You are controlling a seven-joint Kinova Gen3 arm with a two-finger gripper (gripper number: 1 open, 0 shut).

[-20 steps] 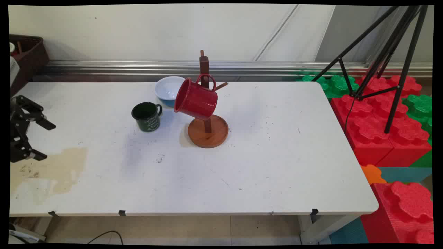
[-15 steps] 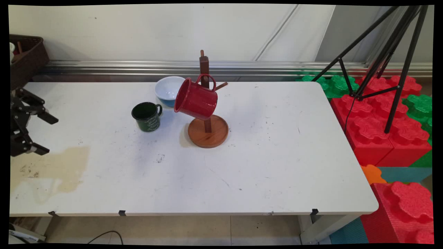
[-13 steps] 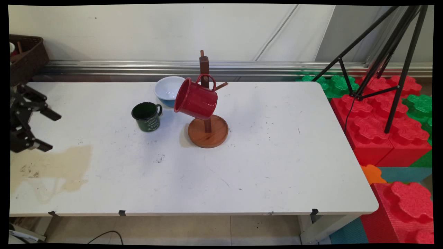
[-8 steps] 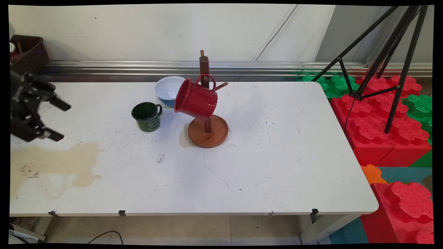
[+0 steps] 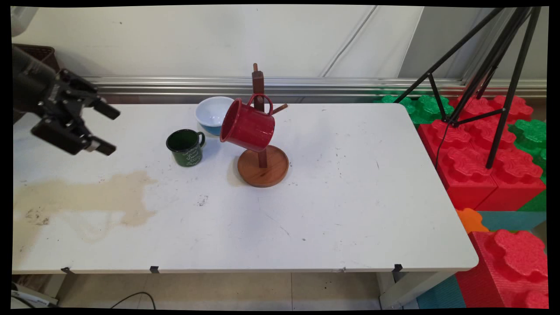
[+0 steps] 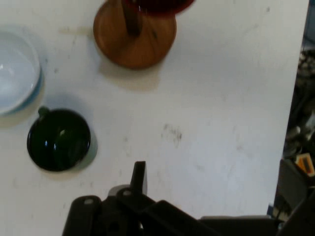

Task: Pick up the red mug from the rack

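1. The hand (image 5: 109, 131) was at the upper left of the frame, released and empty, above the table (image 5: 350, 210).
2. Nearest to it stood the green mug (image 5: 185, 147) (upright), left of the red mug (image 5: 247, 125) on the wooden stand (image 5: 263, 165).

The gripper (image 5: 111, 131) is travelling from the left edge of the main view, over the table's (image 5: 350, 210) left end, toward the right and toward the far side. It is rising in the picture at each step and is now standing above the table's far left part, nearer to the green mug (image 5: 185, 147) than before but well apart from it. More of the black wrist behind the gripper is coming into view. The fingers (image 5: 105, 109) are remaining spread apart throughout, pointing toward the mug. The tan shadow (image 5: 87, 197) on the table's left end is moving right as the gripper moves.
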